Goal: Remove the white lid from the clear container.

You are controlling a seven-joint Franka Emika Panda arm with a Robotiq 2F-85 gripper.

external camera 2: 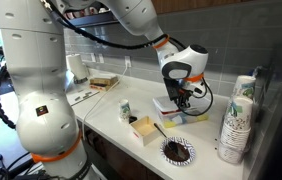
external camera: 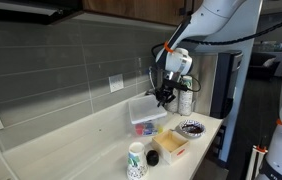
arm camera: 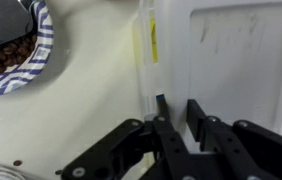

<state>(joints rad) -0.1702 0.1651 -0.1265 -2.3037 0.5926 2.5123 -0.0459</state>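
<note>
The white lid (arm camera: 243, 60) is not yet off. In an exterior view it seems tilted on the clear container (external camera: 144, 127), raised at the pincer's side, so lifting it fully away is left. The pincer (arm camera: 178, 106) is closed narrowly on the lid's edge, one finger on each side of the rim. The container stands on the counter (external camera: 81, 145), near the wall.

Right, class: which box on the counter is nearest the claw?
The clear container, under the white lid: the claw is at its edge, while the tan open box sits apart, with nothing over it.
</note>
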